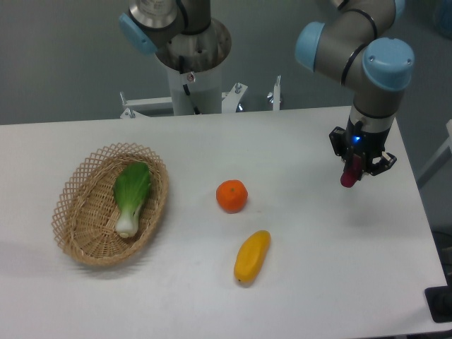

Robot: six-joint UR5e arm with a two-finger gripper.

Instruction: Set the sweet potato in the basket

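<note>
At the right side of the table my gripper (351, 171) hangs above the surface, shut on the sweet potato (349, 176). The sweet potato is a small dark reddish-purple tuber held nearly upright, its lower end poking out below the fingers and its upper part hidden between them. The basket (76, 219), an oval tan wicker one with a lattice rim, lies far to the left on the table, well apart from the gripper.
A green-and-white bok choy (131, 196) lies inside the basket. An orange (232, 195) sits near the table's middle, with a yellow oblong fruit (252, 256) in front of it. The robot's base (191, 63) stands behind the far edge.
</note>
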